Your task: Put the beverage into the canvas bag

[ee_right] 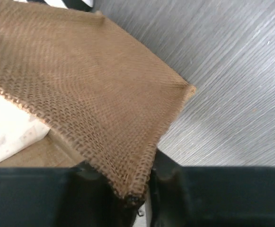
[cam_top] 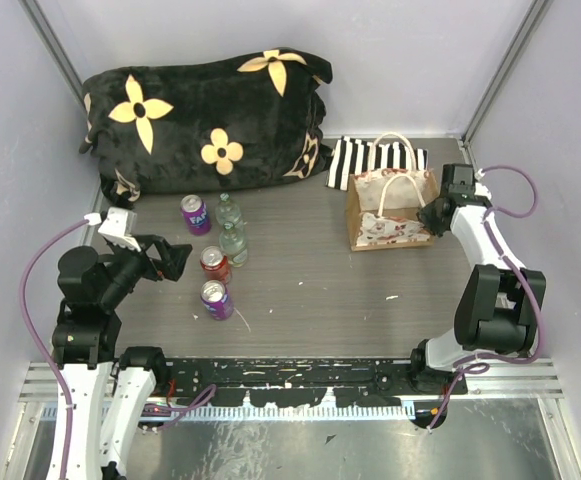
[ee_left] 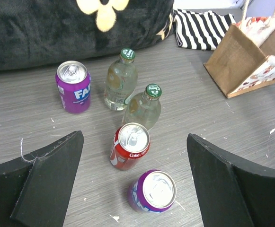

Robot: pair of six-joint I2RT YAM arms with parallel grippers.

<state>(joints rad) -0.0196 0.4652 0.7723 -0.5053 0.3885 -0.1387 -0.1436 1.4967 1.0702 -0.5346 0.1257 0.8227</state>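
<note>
Our canvas bag (cam_top: 390, 210) rests on the tabletop (cam_top: 310, 290), mouth open, its inside plainly visible; right jaws pinch its side edge. Left of the bag, the Coke can (ee_left: 130, 146) stands upright below wide-open, empty left jaws.

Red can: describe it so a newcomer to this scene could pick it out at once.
In front of the black flowered cushion at the back left stands a cluster of five drinks. The red can is second from the near end, beside a clear bottle. It alone is red, unlike the purple cans.
</note>
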